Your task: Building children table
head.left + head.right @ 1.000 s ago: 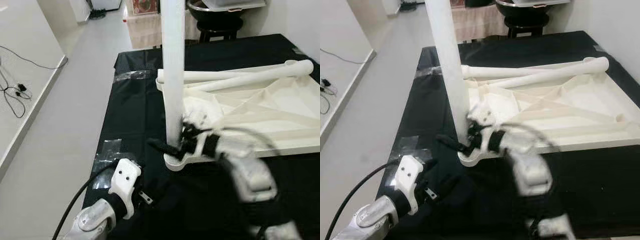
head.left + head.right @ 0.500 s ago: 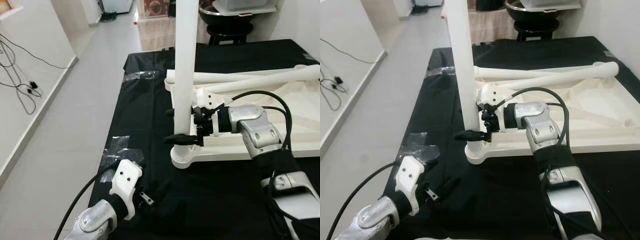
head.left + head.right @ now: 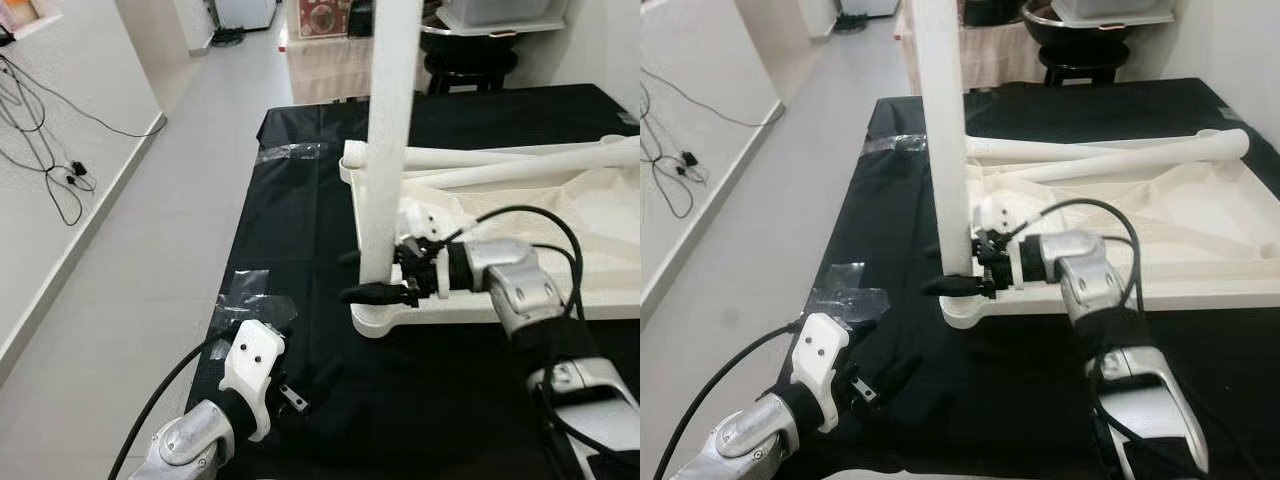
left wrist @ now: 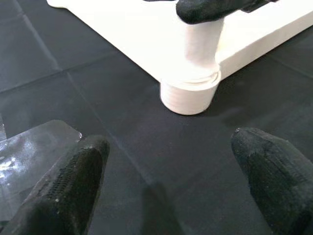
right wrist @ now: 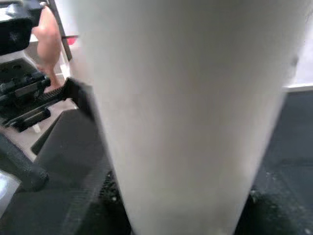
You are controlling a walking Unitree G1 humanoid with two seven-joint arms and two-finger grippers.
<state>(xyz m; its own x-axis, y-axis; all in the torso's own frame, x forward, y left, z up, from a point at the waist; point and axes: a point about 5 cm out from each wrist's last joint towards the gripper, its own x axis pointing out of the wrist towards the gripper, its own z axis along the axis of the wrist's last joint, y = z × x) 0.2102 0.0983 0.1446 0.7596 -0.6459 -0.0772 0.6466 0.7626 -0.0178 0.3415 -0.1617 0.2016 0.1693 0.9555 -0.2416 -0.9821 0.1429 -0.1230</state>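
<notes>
A white table top lies upside down on a black cloth. One white table leg stands upright in its near left corner socket. My right gripper is shut on this leg just above the socket, one black finger in front and one behind. In the right wrist view the leg sits close between the fingers. Two loose legs lie across the far side of the top. My left gripper hovers open over the cloth, short of the socket.
Clear tape patches stick to the cloth near its left edge. Bare floor runs along the left, with cables by the wall. A dark stool stands beyond the far edge.
The right arm was blurred in motion a second ago; it is still moving, turning with the leg, slightly lower towards the socket. The camera view has shifted. The left arm has stayed put.
</notes>
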